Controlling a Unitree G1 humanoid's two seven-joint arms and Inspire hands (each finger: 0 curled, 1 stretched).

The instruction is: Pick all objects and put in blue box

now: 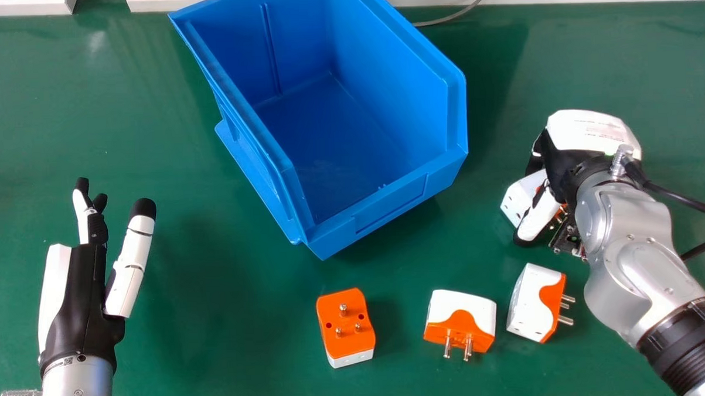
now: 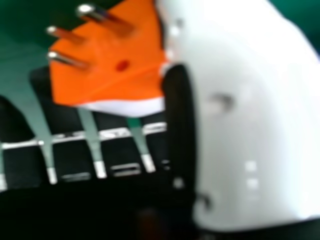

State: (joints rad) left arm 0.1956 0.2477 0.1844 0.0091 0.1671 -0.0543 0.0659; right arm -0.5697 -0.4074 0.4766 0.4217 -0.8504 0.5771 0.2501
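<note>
By the blue box point(image 1: 388, 205), I can't tell if your right hand point(image 1: 590, 132) grips the plug adapter point(image 1: 517, 197); a loose hold could drop it. Your left hand point(image 1: 85, 307) is spread.

Our left hand point(image 1: 79, 295) open, our right hand point(image 1: 593, 132) half open around a plug adapter

At the head view's left, our silver left forearm point(image 1: 77, 383) comes in from the bottom edge. The fingers point forward, loosely extended, and the thumb point(image 1: 132, 246) stands apart from them, angled slightly outward.

Our right forearm point(image 1: 636, 258) slants in from the lower right corner, with the back of that hand facing up and its thumb point(image 1: 541, 216) angled down toward the near left. In the right hand view, our fingers point(image 2: 70, 155) lie side by side opposite the thumb.
</note>
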